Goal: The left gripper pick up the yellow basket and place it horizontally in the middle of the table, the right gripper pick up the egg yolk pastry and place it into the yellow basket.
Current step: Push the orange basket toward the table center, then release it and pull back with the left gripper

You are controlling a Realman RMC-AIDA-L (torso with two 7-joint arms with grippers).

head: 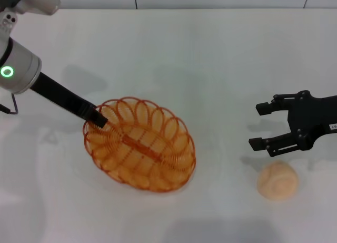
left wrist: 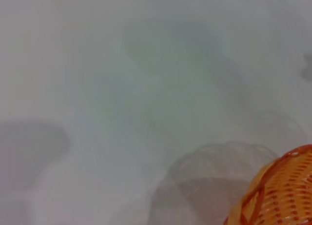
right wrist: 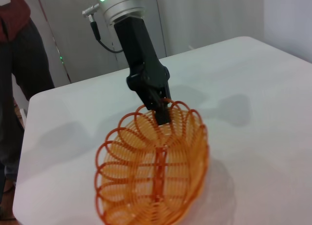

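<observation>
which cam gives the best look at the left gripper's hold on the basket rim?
Right wrist view: the left gripper is seen side-on, jaws shut on the yellow basket rim. Head view shows the same gripper at the rim from above, less clearly. Left wrist view shows only a basket edge, no jaws.

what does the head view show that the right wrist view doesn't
Only the head view shows the egg yolk pastry lying on the table and the open right hand poised just behind it, not touching it. Only the right wrist view shows a person's dark-clothed legs standing beyond the table's far edge. Both show the yellow basket and the left hand gripping its looped rim at one end.
</observation>
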